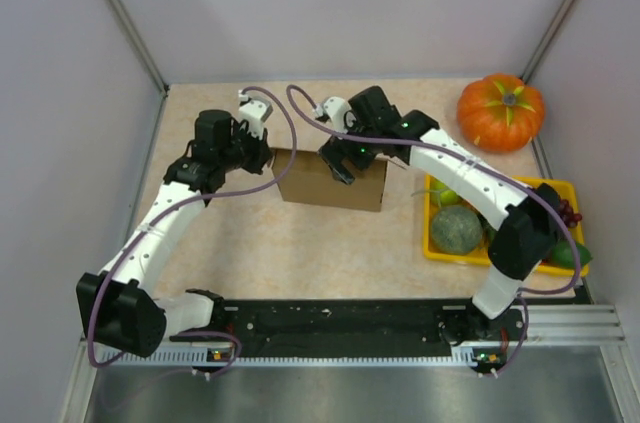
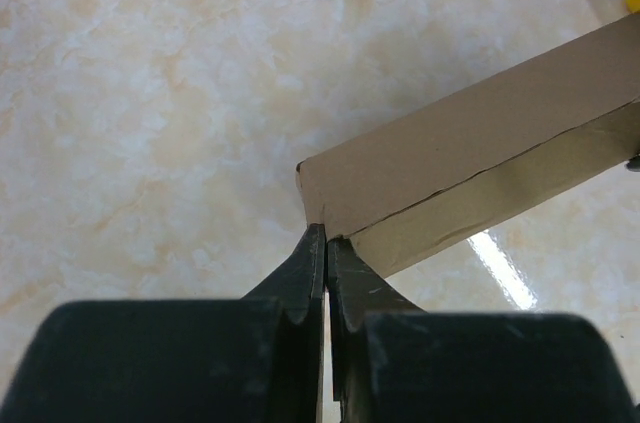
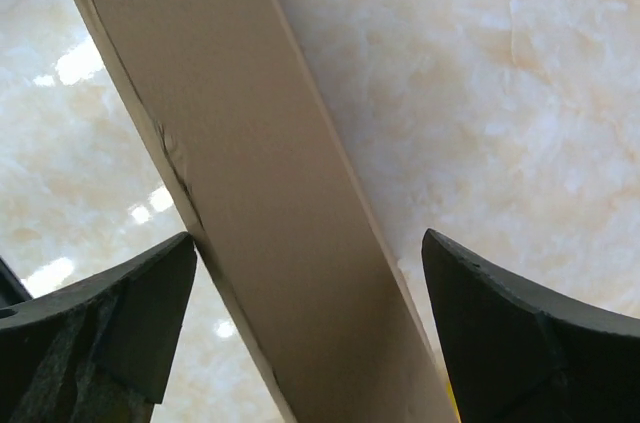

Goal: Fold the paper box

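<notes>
One matte brown paper box [image 1: 335, 183], creased into a flat-sided block, was held in the air above the glossy beige marbled tabletop [image 1: 300, 253]. The left gripper [image 2: 326, 233] was pinched fully closed, tips at the box's corner. The right gripper [image 3: 308, 238] gaped wide astride one plain panel, gripping nothing. One ribbed orange pumpkin [image 1: 502, 111] sat at the far right.
</notes>
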`<state>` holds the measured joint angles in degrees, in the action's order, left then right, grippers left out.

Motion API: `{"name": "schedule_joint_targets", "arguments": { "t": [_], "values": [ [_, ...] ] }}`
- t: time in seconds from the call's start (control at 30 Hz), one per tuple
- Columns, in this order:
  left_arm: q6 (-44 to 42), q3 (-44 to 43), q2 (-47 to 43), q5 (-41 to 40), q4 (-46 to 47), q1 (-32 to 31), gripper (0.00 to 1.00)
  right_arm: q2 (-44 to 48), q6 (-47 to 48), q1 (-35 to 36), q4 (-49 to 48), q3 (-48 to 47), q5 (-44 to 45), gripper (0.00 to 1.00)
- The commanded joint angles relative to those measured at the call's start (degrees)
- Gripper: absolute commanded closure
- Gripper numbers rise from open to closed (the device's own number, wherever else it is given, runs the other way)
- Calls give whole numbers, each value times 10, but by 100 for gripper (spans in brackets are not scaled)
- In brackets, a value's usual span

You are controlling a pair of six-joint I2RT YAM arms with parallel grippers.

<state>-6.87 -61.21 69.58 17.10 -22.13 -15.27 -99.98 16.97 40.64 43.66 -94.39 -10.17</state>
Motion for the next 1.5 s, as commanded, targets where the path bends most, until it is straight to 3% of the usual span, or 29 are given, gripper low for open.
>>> {"name": "schedule_joint_targets", "arguments": {
  "t": [0.0, 0.17, 0.27, 0.47, 0.6, 0.7, 0.83, 0.93, 1.2, 1.47],
  "values": [
    [48, -10, -11, 21, 8, 2, 100, 116, -154, -18, -31, 50, 52, 6],
    [68, -41, -1, 28, -30, 2, 100, 203, -192, -35, -23, 129, 74, 3],
    [68, -55, 2, 35, -53, 2, 100, 244, -212, -81, -23, 176, 50, 4],
    [87, -84, 13, 41, -95, 2, 100, 308, -212, -87, -23, 221, 2, 20],
    [94, -99, 28, 47, -115, 2, 100, 307, -204, -87, -22, 228, 41, 30],
    [99, -109, 38, 43, -133, 2, 100, 294, -207, -87, -8, 221, 50, 47],
    [107, -134, 58, 44, -163, 1, 100, 302, -220, -87, 5, 235, 58, 51],
    [119, -143, 70, 51, -173, 2, 100, 310, -231, -87, 18, 237, 70, 59],
    [141, -189, 108, 59, -212, 2, 100, 287, -237, -87, 50, 205, 73, 98],
    [167, -238, 141, 92, -240, 1, 100, 259, -249, -86, 64, 175, 50, 100]
  ]
}}
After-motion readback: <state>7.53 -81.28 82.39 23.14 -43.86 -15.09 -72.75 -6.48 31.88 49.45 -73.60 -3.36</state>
